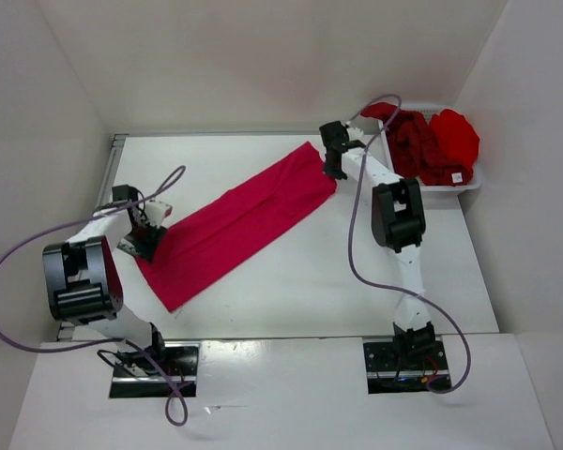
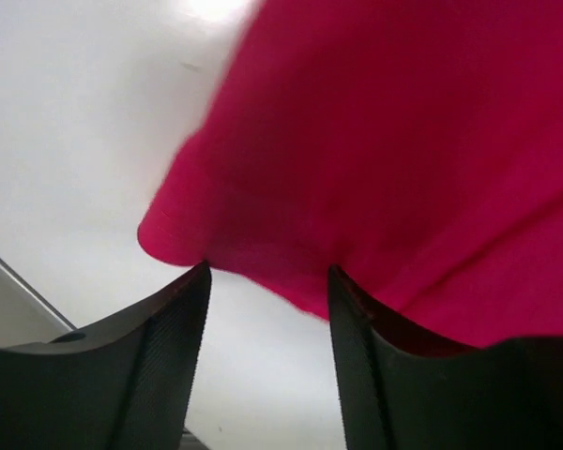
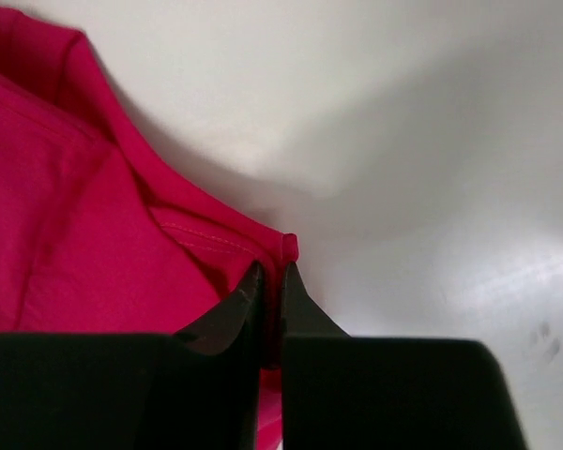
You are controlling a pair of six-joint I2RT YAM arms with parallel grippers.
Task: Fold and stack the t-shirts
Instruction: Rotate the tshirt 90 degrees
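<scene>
A pinkish-crimson t-shirt (image 1: 239, 223) lies stretched as a long folded band across the table, from near left to far right. My right gripper (image 1: 335, 172) is shut on its far right corner (image 3: 286, 246). My left gripper (image 1: 152, 239) is open at the shirt's near left end; its fingers (image 2: 174, 328) straddle the cloth edge (image 2: 263, 277), which fills the upper right of the left wrist view. A dark maroon t-shirt (image 1: 415, 142) and a bright red t-shirt (image 1: 455, 139) sit bunched in the white basket (image 1: 469, 184).
The white mesh basket stands at the far right against the enclosure wall. White walls close in the table at the back and both sides. A purple cable (image 1: 357, 234) loops from each arm over the table.
</scene>
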